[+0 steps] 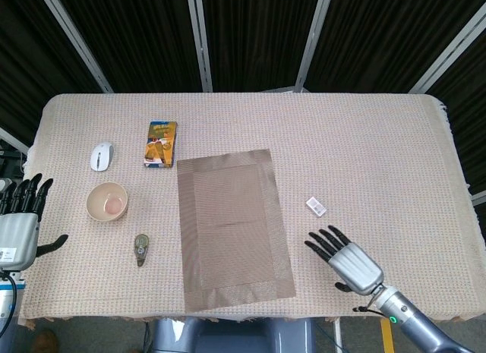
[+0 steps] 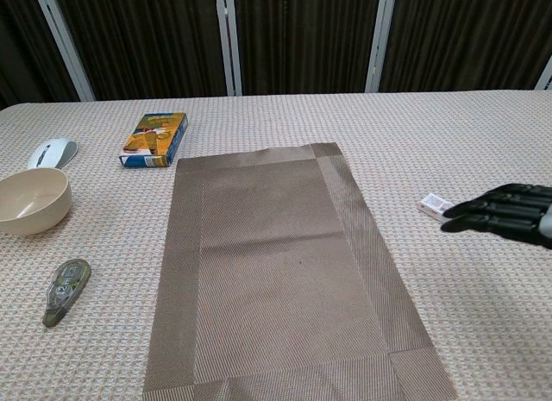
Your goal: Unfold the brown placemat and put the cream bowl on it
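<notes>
The brown placemat (image 1: 233,224) (image 2: 280,272) lies unfolded and flat in the middle of the table. The cream bowl (image 1: 106,202) (image 2: 32,200) stands on the cloth to the mat's left, apart from it. My left hand (image 1: 18,224) hovers at the table's left edge, fingers spread, holding nothing, well left of the bowl. My right hand (image 1: 345,258) (image 2: 503,213) reaches in from the right with fingers extended and apart, empty, just right of the mat's near right corner.
A white mouse (image 1: 100,156) and an orange box (image 1: 161,143) lie behind the bowl. A green tape dispenser (image 1: 140,249) sits in front of it. A small white eraser (image 1: 316,206) lies right of the mat, close to my right fingertips (image 2: 453,213).
</notes>
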Controlling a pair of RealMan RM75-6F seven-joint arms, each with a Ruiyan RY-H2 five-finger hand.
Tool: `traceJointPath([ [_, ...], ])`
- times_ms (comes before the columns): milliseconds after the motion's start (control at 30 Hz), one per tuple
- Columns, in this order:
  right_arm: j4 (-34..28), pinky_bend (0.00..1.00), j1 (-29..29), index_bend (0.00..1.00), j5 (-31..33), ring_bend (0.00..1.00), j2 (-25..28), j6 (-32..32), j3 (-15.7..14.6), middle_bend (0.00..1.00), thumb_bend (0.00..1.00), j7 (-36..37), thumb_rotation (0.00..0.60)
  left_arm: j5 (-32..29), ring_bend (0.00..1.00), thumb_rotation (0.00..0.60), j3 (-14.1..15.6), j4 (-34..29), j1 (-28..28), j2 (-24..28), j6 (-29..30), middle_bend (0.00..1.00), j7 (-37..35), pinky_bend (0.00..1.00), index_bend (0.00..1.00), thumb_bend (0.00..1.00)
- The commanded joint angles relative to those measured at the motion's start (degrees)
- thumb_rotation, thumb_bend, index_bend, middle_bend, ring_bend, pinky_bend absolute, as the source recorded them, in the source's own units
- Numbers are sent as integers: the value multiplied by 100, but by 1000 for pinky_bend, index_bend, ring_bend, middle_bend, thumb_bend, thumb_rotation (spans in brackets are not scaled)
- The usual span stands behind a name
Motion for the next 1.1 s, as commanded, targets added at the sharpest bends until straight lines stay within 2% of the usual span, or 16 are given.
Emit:
traceJointPath([
  [33,446,0,318,67,-500,0,-422,-11,-194,0,0,361,600,64,0,600,-16,-90,43,116,-19,0,-195,0,0,0],
  [133,628,0,476,83,-679,0,-637,-14,-282,0,0,527,600,148,0,600,-23,-89,86,196,-4,0,-325,0,0,0],
  [467,898,0,759,89,-759,0,-1122,-279,-391,0,0,330,600,67,0,600,-72,-88,128,282,-144,0,-474,0,0,0],
  [667,989,0,820,89,-741,0,-1244,-310,-478,0,0,232,600,65,0,600,-91,-87,134,261,-189,0,-433,0,0,0],
  [1100,1026,0,938,89,-426,0,-1571,-452,-426,0,0,-14,600,-21,0,600,-151,-45,105,182,-335,0,-341,0,0,0],
])
